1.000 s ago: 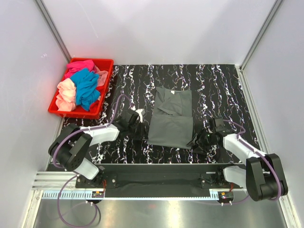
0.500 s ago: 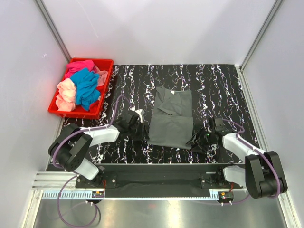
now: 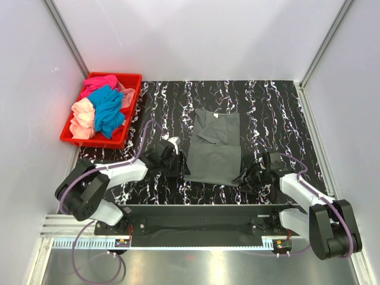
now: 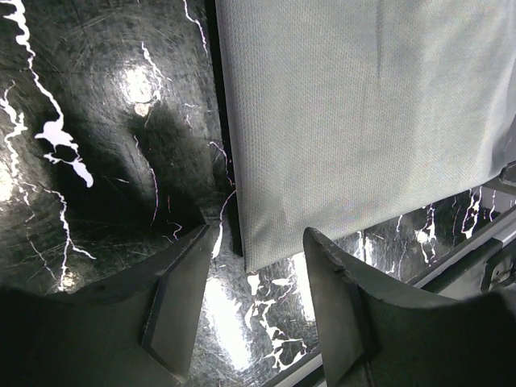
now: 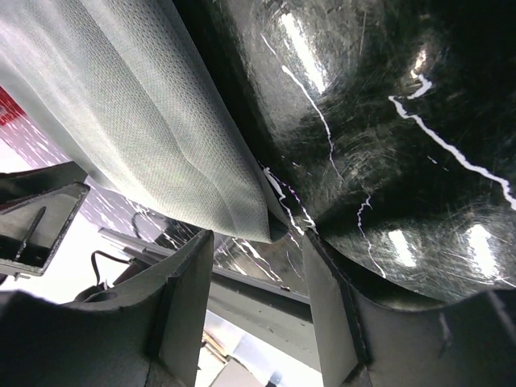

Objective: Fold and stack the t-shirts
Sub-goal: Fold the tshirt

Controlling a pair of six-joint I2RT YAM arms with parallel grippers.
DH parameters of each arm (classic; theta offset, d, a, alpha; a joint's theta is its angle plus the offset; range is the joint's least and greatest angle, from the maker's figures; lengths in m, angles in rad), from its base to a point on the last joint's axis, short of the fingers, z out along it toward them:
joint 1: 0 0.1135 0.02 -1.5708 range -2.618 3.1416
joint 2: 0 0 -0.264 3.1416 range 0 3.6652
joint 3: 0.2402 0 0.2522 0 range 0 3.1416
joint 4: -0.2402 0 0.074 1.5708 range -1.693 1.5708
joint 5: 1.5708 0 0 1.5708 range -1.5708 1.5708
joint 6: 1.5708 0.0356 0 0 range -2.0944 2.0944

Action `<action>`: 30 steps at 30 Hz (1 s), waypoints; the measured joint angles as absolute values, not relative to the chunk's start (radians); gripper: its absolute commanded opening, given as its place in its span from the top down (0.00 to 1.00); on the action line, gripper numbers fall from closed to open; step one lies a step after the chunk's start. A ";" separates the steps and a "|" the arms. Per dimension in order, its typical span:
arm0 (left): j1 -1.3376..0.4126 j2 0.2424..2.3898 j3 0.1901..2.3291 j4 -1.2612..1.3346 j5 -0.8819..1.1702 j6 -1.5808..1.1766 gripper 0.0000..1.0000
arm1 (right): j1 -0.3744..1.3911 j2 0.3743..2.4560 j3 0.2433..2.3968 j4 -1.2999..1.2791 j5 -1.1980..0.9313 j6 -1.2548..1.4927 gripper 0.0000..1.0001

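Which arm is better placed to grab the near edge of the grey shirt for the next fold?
Neither clearly; probably both. The left gripper stands open at the grey shirt's near left corner, and the right gripper stands open at its near right corner. A two-handed fold looks likely.

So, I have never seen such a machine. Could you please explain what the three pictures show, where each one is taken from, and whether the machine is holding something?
These are two robot arms bolted at the near edge of a black marbled table. The overhead picture comes from a fixed camera above and behind them. The other two come from small cameras on each wrist, looking past that arm's own two fingers.

A dark grey t-shirt lies partly folded in the middle. A red crate at the far left corner holds pink, teal and peach shirts.

The left gripper and the right gripper sit low at the shirt's two near corners, jaws open. Each has a corner of cloth between its fingers, but neither is clamped on it.
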State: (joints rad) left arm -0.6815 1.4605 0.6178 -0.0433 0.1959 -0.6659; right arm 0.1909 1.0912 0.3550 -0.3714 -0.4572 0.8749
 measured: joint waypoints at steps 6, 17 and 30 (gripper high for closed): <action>-0.692 1.447 0.582 0.014 0.181 -0.701 0.45 | 0.195 1.098 0.347 -0.347 -0.457 0.897 0.51; -0.707 1.475 0.562 0.091 0.172 -0.769 0.53 | 0.197 1.129 0.337 -0.324 -0.427 0.905 0.84; -0.769 1.377 0.522 0.015 0.063 -0.796 0.46 | 0.197 1.133 0.332 -0.311 -0.427 0.896 1.00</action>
